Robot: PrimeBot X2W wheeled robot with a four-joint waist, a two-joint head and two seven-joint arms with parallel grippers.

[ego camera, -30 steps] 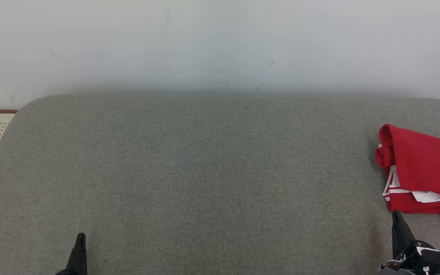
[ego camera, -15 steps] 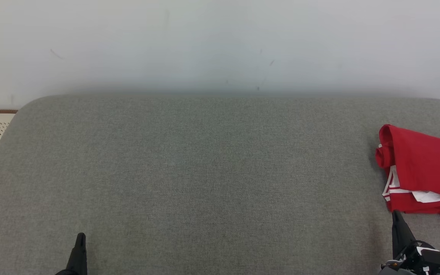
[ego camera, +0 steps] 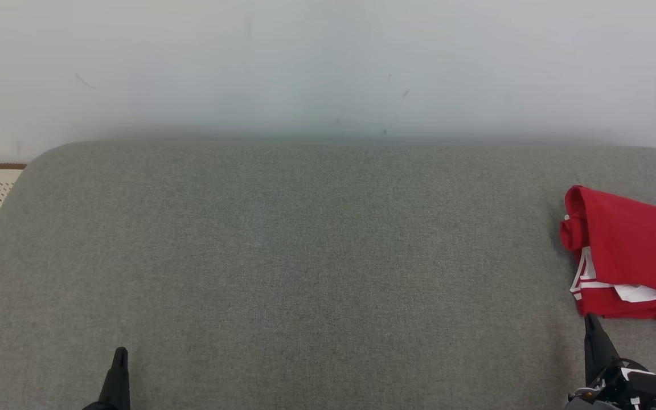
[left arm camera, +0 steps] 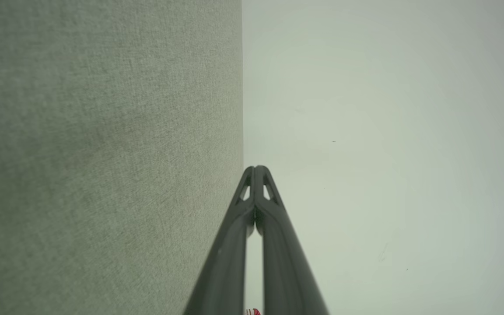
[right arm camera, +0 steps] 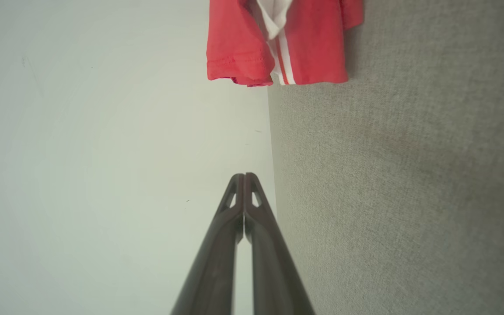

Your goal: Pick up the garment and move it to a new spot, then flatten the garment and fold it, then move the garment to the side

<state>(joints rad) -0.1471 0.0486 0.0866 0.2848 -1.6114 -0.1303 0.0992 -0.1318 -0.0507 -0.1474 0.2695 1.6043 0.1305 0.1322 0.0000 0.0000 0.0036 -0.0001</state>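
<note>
You've got the garment [ego camera: 630,256] lying at the right edge of the grey pad [ego camera: 305,256], a compact red bundle with white trim showing; it reads as folded rather than spread flat (how neat, I can't tell, as part of it runs out of the head view); nothing grips it. Your right gripper [ego camera: 590,320] sits at the pad's near right, clenched on nothing, tips close to the cloth but apparently not touching; your left gripper [ego camera: 119,354] is at the pad's near left, also clenched and empty, well apart from the cloth. My read: pick-up, flatten, fold and the shift to the side look done, though a bundle at the pad's edge could equally be an unstarted one; if done, nothing is left for you.
</note>
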